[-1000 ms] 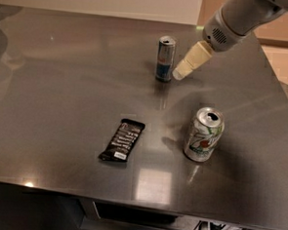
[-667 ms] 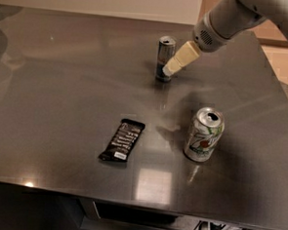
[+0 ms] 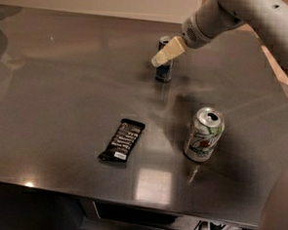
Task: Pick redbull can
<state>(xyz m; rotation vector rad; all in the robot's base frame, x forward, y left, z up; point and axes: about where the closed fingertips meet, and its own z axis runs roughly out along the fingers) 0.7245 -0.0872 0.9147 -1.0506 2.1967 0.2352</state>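
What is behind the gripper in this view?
The redbull can stands upright on the table, behind the gripper. Its top rim and lower body show. The gripper covers part of its upper body, so whether the two touch cannot be judged.

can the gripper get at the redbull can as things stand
Likely yes: the gripper is right at the redbull can, overlapping its upper part; the wider can and snack bar sit well clear.
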